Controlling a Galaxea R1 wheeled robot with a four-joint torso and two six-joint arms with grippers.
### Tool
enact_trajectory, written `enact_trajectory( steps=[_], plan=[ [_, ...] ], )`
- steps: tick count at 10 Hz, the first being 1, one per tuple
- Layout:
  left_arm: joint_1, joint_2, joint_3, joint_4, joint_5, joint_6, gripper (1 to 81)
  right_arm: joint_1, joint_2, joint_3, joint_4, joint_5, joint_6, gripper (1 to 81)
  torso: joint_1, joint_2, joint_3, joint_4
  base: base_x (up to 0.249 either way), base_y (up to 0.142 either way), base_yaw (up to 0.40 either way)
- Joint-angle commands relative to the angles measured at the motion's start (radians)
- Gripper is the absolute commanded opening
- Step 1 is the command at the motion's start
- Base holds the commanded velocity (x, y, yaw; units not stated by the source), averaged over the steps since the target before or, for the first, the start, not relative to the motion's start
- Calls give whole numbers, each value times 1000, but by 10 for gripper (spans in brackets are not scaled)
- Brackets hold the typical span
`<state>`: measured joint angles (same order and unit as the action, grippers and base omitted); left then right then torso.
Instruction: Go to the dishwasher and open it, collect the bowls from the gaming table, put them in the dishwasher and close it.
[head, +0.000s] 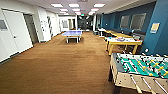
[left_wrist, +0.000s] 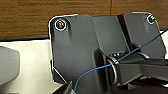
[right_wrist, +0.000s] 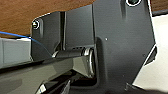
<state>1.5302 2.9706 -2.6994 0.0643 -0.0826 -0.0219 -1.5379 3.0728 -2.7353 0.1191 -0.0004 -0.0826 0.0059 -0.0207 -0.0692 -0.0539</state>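
Observation:
The gaming table (head: 124, 42), with a white top and yellow sides and legs, stands at the right along the blue wall, some way ahead of me. A few small things (head: 120, 39) lie on its top, too blurred to tell as bowls. The dishwasher is out of view. In the left wrist view my dark wrist plate (left_wrist: 75, 55) hangs over brown carpet and a pale part of my body. The right wrist view has its plate (right_wrist: 120, 45) above the same carpet.
A green-field football table (head: 140, 67) stands close at my front right. A blue table-tennis table (head: 73, 33) is far ahead at centre. White doors (head: 15, 32) line the left wall. Wide brown carpet (head: 62, 65) stretches ahead.

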Motion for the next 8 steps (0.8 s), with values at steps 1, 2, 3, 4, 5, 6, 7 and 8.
enact_trajectory(
  steps=[1, 2, 3, 4, 5, 6, 7, 8],
  plan=[
    [-49, 2, 6, 0, 50, 5, 811, 49, -6, -3, -4, -61, -3, 811, 0, 0, 0, 0, 136, 0, 0],
    [-49, 2, 6, 0, 50, 5, 811, 49, -6, -3, -4, -61, -3, 811, -1, 0, 0, 0, 137, 0, 0],
    [-49, 2, 6, 0, 50, 5, 811, 49, -6, -1, -4, -61, -3, 811, -1, 0, 0, 0, 144, 0, 0],
    [-49, 2, 6, 0, 50, 5, 811, 49, -6, -1, -4, -61, -3, 811, 0, 0, 0, 0, 150, 0, 0],
    [-49, 4, 6, 2, 50, 5, 811, 49, -6, 0, -3, -61, -3, 811, 0, 0, 0, 0, 152, 0, 0],
    [-49, 4, 6, 2, 50, 5, 811, 49, -4, 0, -4, -61, -2, 811, 0, 0, 0, 0, 160, 0, 0],
    [-49, 4, 6, 2, 52, 5, 811, 47, -4, 0, -4, -61, -2, 811, 0, 0, 0, 0, 172, 0, 0],
    [-49, 4, 6, 2, 52, 5, 811, 49, -4, 0, -4, -61, -2, 811, 0, 0, 0, 0, 190, 0, 0]
  ],
)
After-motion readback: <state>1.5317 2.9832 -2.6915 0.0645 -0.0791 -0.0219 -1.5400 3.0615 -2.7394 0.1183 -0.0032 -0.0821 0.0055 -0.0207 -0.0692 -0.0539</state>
